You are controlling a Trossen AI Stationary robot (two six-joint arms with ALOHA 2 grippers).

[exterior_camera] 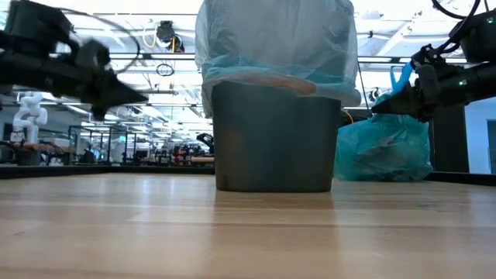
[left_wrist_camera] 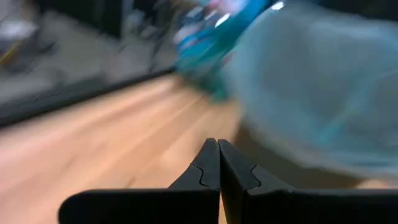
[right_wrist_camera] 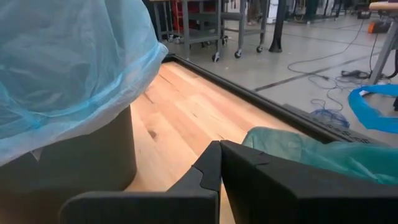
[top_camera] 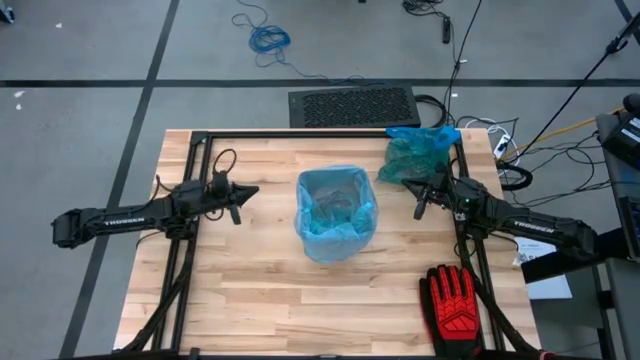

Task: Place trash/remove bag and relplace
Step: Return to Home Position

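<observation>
Beside the bin, both tools closed

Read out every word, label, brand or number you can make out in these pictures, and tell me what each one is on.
"TROSSEN": white lettering along the left arm, small but just legible.
"TROSSEN": the same lettering on the right arm.
Red glove: black markings, nothing readable.
White sheet beside the table's right edge: too small to read.
Low and wrist views: no readable text.
</observation>
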